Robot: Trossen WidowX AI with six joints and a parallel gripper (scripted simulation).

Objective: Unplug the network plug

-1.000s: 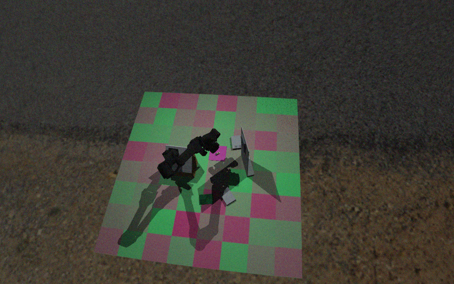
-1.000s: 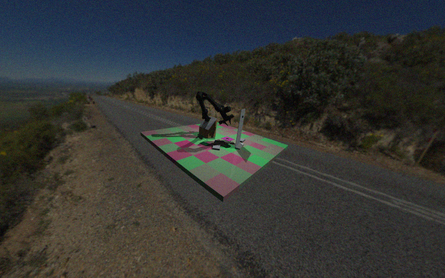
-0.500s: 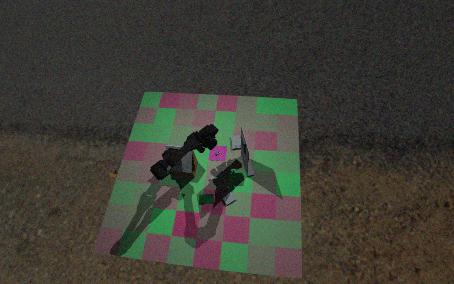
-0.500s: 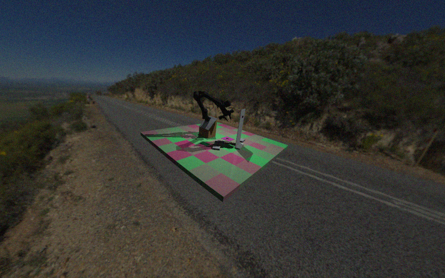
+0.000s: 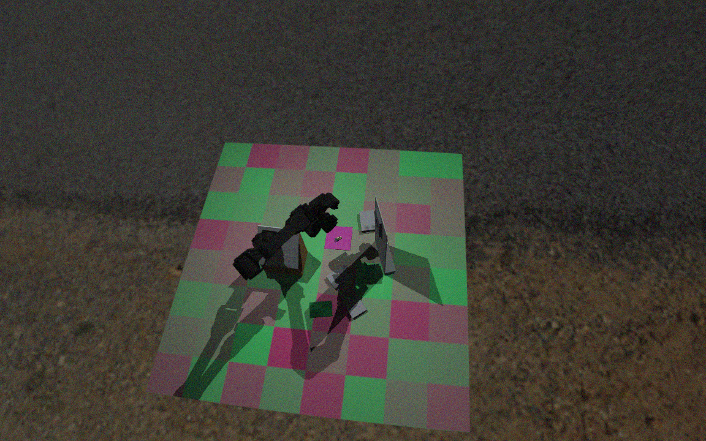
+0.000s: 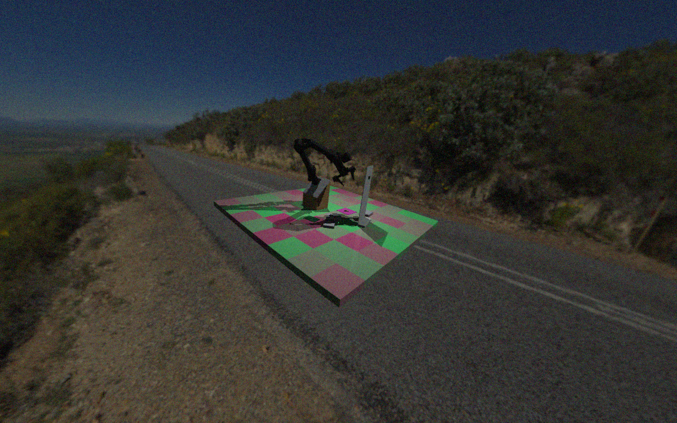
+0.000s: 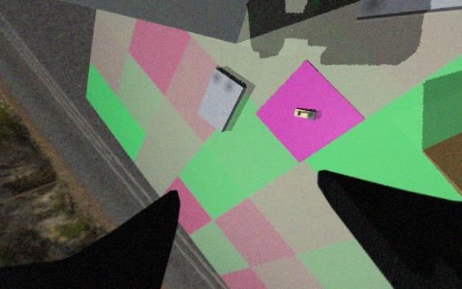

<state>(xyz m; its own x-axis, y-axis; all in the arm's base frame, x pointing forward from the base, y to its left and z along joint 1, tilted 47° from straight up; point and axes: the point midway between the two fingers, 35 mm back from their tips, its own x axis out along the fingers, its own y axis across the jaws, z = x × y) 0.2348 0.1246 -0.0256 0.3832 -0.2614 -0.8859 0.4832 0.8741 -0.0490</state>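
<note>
The small cream plug (image 5: 337, 238) (image 6: 345, 211) (image 7: 305, 114) lies on the table, wholly inside the magenta marked square (image 5: 345, 245) (image 6: 352, 211) (image 7: 303, 144). It is out of the upright grey panel (image 5: 379, 214) (image 6: 366, 194) (image 7: 199, 20). My gripper (image 5: 337, 214) (image 6: 348, 180) (image 7: 249, 187) is wide open, with nothing between its fingers. It hangs well above the table, apart from the plug and from the panel. The state of the plug's tab is too small to tell.
A pale grey block (image 5: 366, 220) (image 7: 222, 98) lies beside the square, near the panel. Another pale block (image 5: 358, 309) (image 6: 328, 225) and a dark green patch (image 5: 320, 309) are on the square's other side. The brown arm base (image 6: 315, 198) (image 7: 455, 160) stands opposite the panel.
</note>
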